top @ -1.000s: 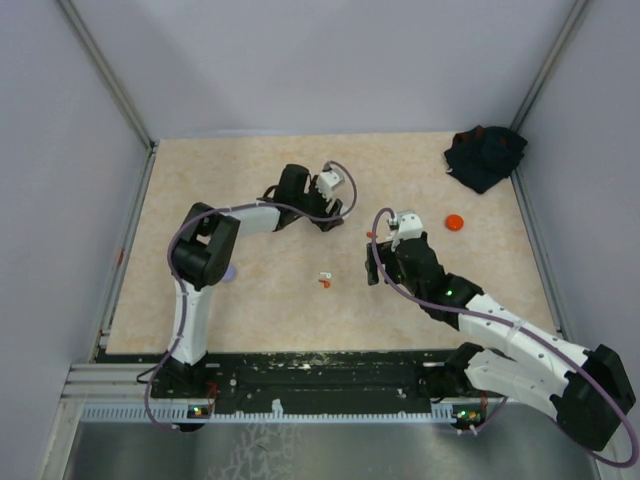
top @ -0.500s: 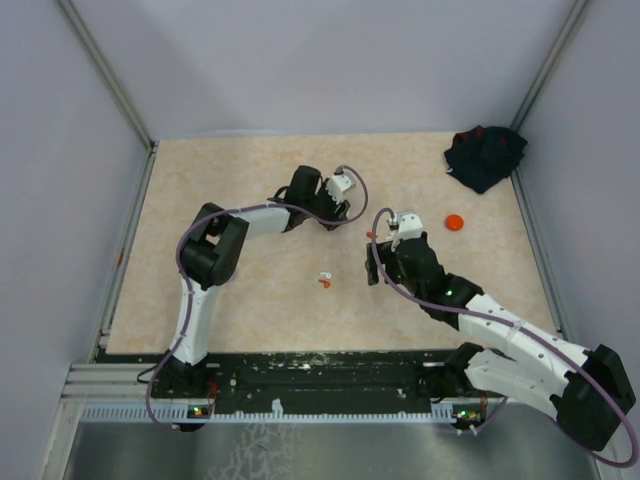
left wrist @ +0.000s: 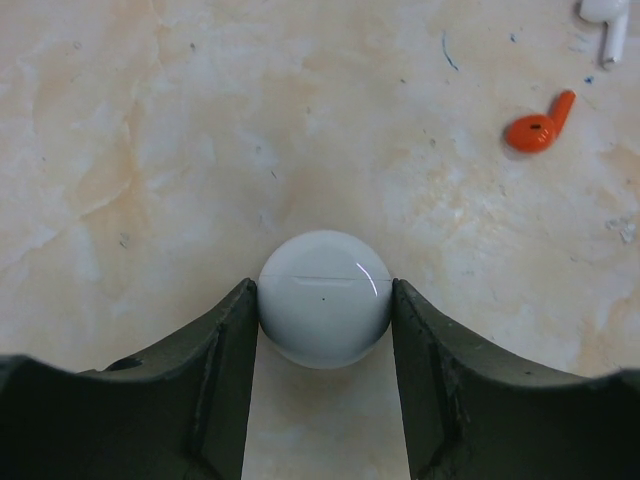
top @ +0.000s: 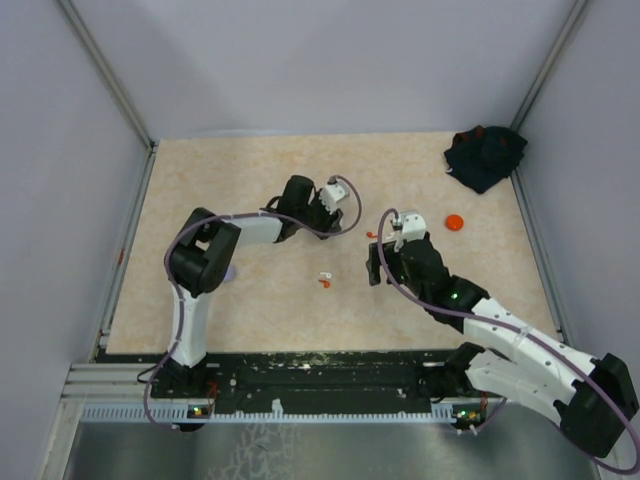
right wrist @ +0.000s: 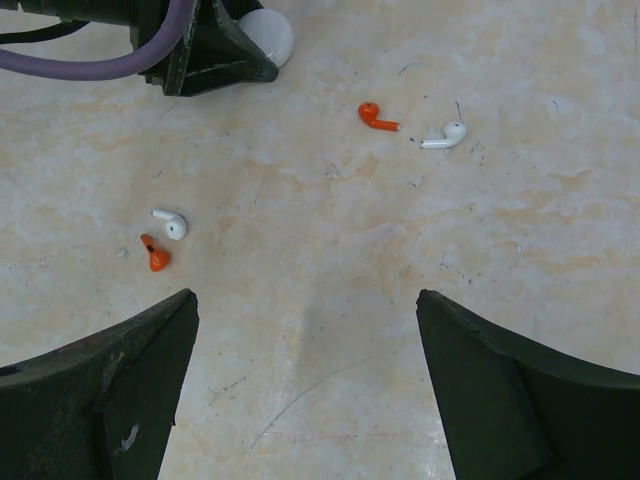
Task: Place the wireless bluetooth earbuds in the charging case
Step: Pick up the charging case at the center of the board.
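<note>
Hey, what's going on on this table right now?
The left claw is closed against both sides of a round white charging case sitting on the table. The right claw hangs open above loose orange earbuds and white earbuds lying on the tabletop.

bright even light, soft shadows; faint glare on white case

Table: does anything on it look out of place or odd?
Four earbuds lie loose on the table: an orange earbud and a white earbud together, a second white earbud and second orange earbud apart from them. A crumpled dark cloth sits in the far right corner.
</note>
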Tool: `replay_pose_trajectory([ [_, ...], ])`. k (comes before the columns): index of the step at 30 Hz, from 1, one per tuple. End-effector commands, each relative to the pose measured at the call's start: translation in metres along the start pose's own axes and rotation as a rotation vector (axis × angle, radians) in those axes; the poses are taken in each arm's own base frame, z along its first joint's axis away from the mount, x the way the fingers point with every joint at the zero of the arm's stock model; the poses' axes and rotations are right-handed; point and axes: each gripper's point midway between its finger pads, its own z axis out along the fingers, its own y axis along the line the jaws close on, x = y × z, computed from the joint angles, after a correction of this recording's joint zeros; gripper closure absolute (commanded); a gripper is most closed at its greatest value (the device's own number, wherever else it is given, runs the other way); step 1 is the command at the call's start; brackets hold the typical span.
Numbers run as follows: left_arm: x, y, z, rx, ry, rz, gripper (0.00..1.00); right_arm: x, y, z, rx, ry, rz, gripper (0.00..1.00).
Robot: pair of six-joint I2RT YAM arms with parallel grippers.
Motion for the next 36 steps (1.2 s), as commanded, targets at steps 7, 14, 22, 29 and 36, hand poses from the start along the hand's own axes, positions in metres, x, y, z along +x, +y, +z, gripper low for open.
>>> replay_pose_trajectory([
  [7,-0.033,-0.03,-0.057,-0.012,-0.103,0.071,0.55,-0.027,0.021,-0.007,-0.108,-0.012,0.055,0.11],
  [14,-0.05,-0.052,-0.095,-0.025,-0.181,0.141,0.59,-0.047,0.031,-0.014,-0.173,-0.027,0.057,0.11],
  [22,-0.089,-0.077,-0.134,0.013,-0.307,0.234,0.6,-0.086,0.046,-0.025,-0.269,-0.088,0.071,0.13],
  [29,-0.115,-0.085,-0.164,-0.005,-0.366,0.325,0.6,-0.115,0.07,-0.034,-0.385,-0.124,0.075,0.17],
  [36,-0.122,-0.093,-0.193,-0.031,-0.435,0.404,0.6,-0.139,0.094,-0.04,-0.505,-0.145,0.096,0.22],
])
